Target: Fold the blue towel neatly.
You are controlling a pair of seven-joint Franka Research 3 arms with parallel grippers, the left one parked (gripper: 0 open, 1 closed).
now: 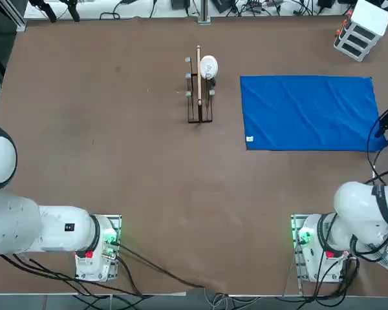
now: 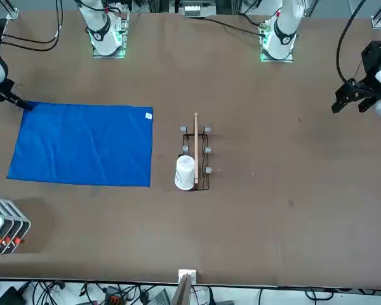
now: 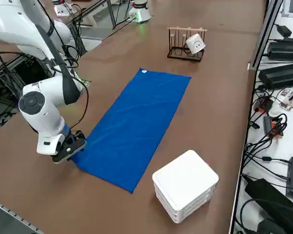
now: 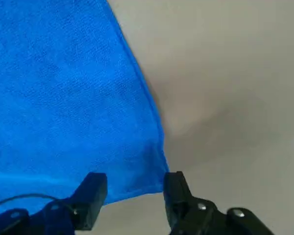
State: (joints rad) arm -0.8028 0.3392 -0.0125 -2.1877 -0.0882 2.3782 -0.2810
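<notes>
Because the fingers [image 4: 95, 192] stood apart over the blue towel's [image 4: 73, 98] corner, closing too high risked missing the thin cloth.

Robotics lab, white robot arms [image 1: 45, 226] bolted at the desk's [image 1: 149, 174] edge, black cables [image 2: 47, 292], metal framing [image 3: 259, 48]

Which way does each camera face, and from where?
Top view: overhead, looking down the robot's way; both arms show.
Front view: across the table, facing the robot; the mug rack stands mid-table.
Right side view: raised at the robot's right, looking diagonally down; the working arm shows, right gripper at the blue towel's near-robot outer corner.
Right wrist view: on the right wrist, looking past its open fingers at the towel corner.
Top and front share the towel's white tag.
</notes>
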